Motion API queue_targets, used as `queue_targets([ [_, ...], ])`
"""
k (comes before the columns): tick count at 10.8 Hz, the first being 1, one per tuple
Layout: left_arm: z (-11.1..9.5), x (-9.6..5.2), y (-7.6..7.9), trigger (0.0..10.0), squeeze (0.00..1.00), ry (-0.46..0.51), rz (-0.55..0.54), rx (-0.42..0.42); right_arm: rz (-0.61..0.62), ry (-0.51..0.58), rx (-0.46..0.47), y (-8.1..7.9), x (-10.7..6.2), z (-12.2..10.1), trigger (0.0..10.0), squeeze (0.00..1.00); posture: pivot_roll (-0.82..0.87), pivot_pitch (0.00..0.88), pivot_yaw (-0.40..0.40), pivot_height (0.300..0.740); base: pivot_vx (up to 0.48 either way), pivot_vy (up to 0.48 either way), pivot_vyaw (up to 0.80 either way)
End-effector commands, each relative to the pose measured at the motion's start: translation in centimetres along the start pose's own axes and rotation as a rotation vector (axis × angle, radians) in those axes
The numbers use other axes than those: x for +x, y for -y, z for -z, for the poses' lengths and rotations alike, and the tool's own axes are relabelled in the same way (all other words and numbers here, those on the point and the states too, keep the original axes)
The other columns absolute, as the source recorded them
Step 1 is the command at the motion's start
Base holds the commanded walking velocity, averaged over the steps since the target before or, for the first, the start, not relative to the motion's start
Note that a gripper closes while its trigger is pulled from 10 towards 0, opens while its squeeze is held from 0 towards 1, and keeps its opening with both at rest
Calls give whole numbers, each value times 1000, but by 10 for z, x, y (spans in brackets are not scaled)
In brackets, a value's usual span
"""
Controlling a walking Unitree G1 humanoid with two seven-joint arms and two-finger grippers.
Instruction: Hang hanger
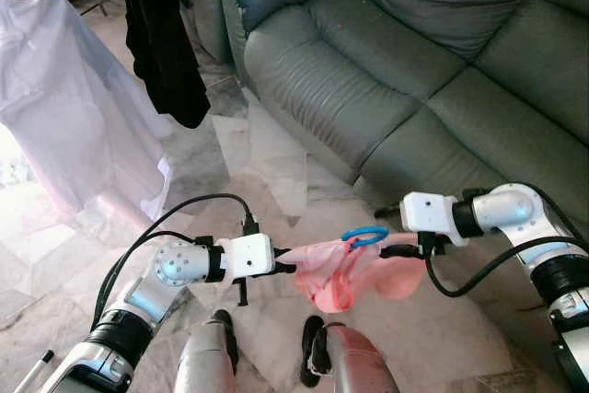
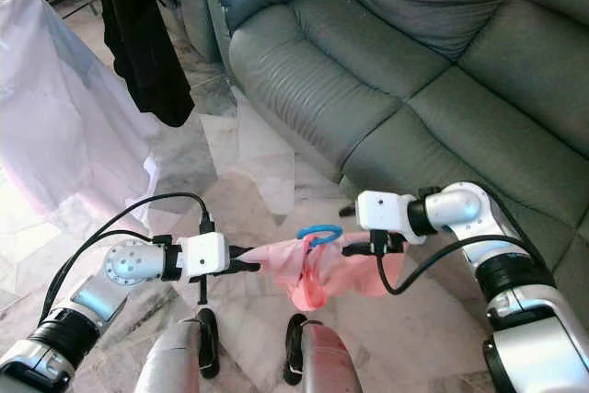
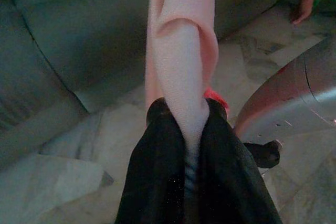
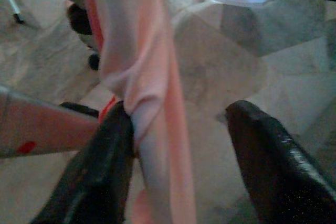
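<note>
hanger (image 1: 365,236) in pink garment (image 1: 345,273), long axis level between left gripper (image 1: 287,267) and right gripper (image 1: 394,250)

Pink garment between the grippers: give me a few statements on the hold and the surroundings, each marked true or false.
1. The left gripper is shut on the pink garment. True.
2. The right gripper is clamped shut on the garment. False: its fingers stand apart, cloth lying against one of them.
3. A blue hanger hook shows at the top of the garment. True.
4. The sofa is brown. False: it is grey-green.
5. A black garment hangs beside a white shirt. True.
</note>
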State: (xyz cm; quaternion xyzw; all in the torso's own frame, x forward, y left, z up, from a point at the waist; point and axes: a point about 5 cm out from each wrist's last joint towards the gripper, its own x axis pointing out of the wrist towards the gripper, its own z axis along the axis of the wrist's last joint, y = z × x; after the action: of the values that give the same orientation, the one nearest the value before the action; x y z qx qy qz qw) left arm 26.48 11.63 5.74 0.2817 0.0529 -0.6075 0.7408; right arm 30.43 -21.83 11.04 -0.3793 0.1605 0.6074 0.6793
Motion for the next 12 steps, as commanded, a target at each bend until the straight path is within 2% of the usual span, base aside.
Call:
queue_targets([
  [1,-4,3,2,0,0,24,17,4,-52,-24,35,-11,-3,10,1412,0,-30,238,-50,740,0,0,0],
  [2,-5,2,1,0,0,27,17,7,-84,-24,78,-18,-1,15,4235,0,-30,237,-50,740,0,0,0],
  [3,-7,2,0,0,0,35,14,7,-99,-28,86,-22,1,18,5020,0,-28,237,-50,740,0,0,0],
  [4,-8,3,-1,0,0,40,12,6,-117,-31,101,-27,3,21,9020,0,-27,236,-51,740,0,0,0],
  [5,-9,3,-1,0,0,41,11,4,-131,-34,109,-30,5,23,10000,0,-26,235,-53,740,0,0,0],
  [6,-9,3,-1,0,0,43,12,0,-135,-49,120,-33,6,26,0,0,-26,235,-53,740,0,0,0],
  [12,-9,3,-1,0,0,43,12,0,-135,-49,120,-33,6,26,0,0,-26,235,-53,740,0,0,0],
])
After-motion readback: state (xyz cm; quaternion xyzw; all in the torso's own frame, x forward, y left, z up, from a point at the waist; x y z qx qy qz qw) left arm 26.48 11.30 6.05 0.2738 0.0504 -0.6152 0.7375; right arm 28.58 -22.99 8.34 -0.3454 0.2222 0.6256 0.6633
